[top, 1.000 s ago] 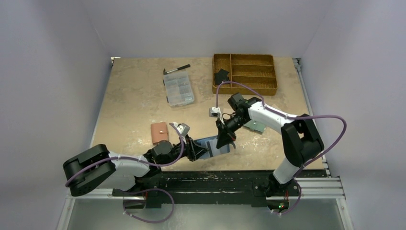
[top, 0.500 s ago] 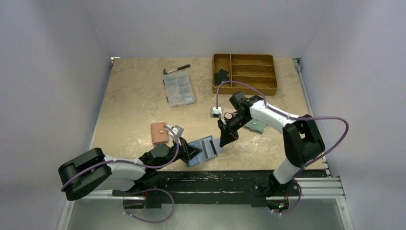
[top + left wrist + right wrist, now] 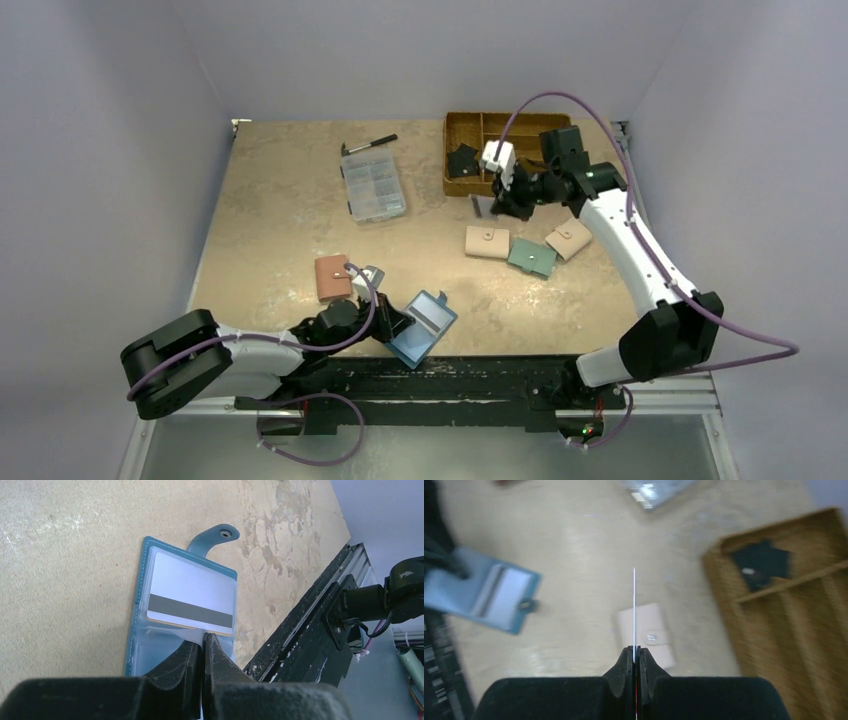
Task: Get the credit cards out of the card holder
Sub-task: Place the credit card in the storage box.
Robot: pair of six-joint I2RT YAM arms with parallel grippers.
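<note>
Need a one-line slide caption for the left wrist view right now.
Left gripper pinches the open blue card holder by a clear sleeve at its middle; a striped credit card sits in its clear pocket.

Card holder (image 3: 422,327) at near counter (image 3: 280,200) edge; lone wallet (image 3: 333,277) behind-left of it, compartment box (image 3: 372,184) behind, three wallets (image 3: 531,256) and divided tray (image 3: 449,160) behind-right.

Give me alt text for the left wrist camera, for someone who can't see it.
The left gripper is shut on a clear sleeve in the middle of an open blue card holder on a tan table. A grey card with a dark stripe sits in its clear pocket.
</note>
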